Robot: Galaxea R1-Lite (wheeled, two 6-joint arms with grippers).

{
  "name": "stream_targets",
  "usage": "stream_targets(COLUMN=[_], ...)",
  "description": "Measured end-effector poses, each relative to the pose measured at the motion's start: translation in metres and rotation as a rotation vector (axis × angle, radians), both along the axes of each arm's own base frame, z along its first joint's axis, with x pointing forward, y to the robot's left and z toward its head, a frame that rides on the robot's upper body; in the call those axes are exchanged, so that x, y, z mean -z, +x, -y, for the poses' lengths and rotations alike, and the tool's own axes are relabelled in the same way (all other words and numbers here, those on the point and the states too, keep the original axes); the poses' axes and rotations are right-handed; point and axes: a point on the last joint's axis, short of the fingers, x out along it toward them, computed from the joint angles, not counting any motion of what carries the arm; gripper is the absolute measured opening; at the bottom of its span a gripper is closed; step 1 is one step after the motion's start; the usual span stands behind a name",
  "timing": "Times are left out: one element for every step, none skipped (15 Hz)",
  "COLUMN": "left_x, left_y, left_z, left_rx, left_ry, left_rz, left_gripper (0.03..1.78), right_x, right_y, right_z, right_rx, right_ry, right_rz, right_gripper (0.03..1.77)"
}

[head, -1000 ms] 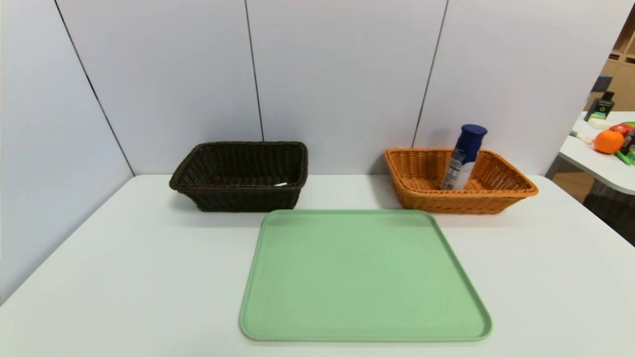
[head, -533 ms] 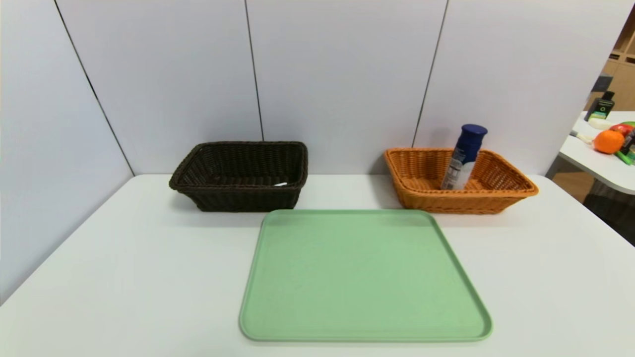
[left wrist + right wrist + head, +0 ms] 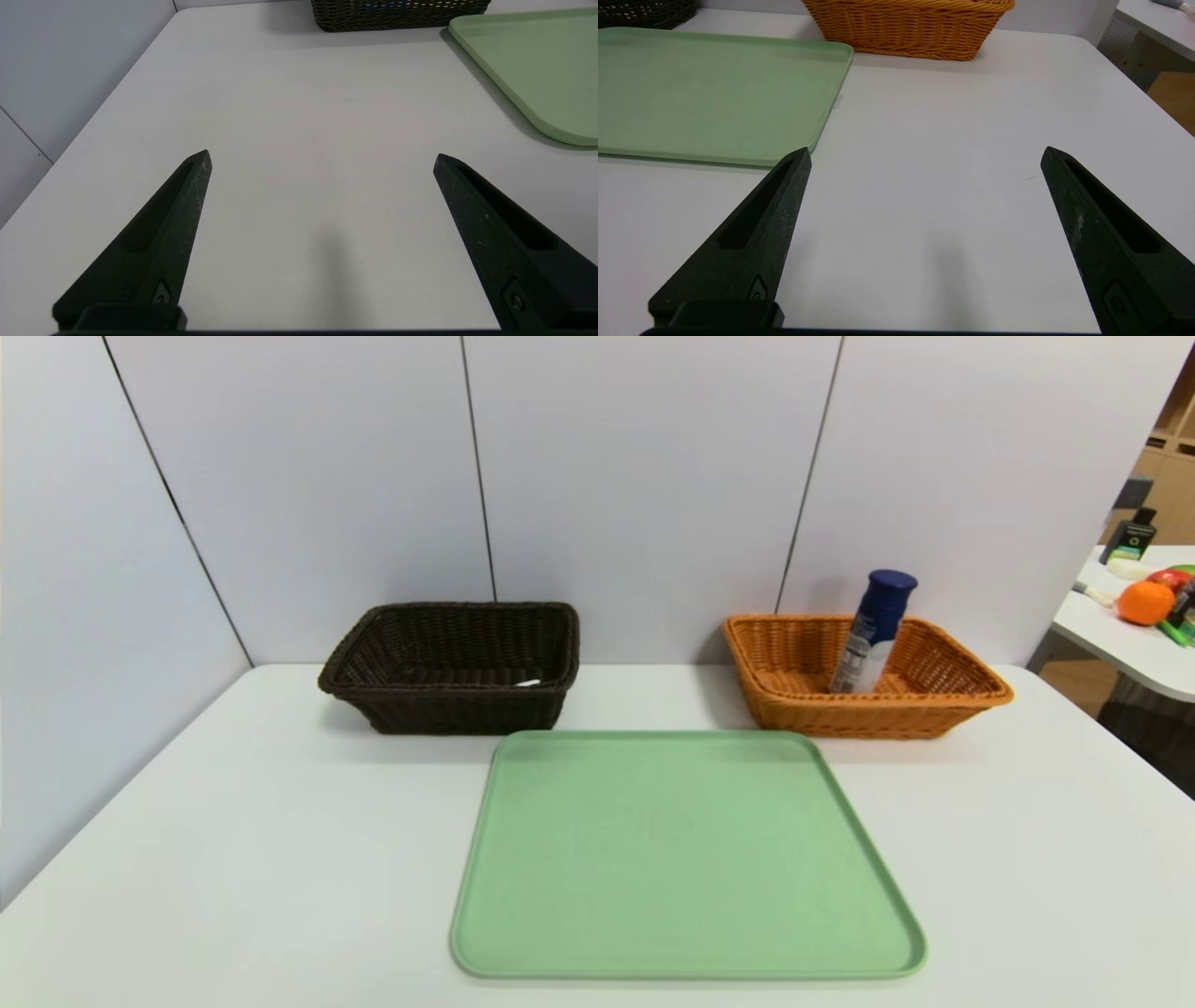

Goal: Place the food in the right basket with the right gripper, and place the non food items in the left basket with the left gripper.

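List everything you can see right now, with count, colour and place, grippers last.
canister: 1, dark blue cap, white body, leaning in the orange basket.
orange basket: 1, orange-tan wicker, back right of table.
dark basket: 1, dark brown wicker, back left; a small white item shows inside, too hidden to name.
tray: 1, pale green, table centre, nothing on it.
table: 1, white.
side table: 1, white, far right, with an orange fruit and other small items.
left gripper: black, open, over bare table left of tray.
right gripper: black, open, over bare table right of tray.
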Motion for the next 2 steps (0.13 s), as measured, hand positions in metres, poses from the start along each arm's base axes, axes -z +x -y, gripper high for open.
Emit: stream_targets(left_x=[0.0, 0.0], left_y=[0.0, 0.0], left_z=[0.0, 0.0], left_rx=[0.0, 0.0], left_ry=[0.0, 0.0], left_rz=[0.0, 0.0], left_gripper=[1.69, 1.69], right_x=[0.0001, 0.0001], right_y=[0.0, 0.0], right_z=[0.0, 0.0], right_rx=[0.0, 0.0], right_ry=[0.001, 0.0], right_rz=[0.0, 0.0], right_gripper=[1.7, 1.7])
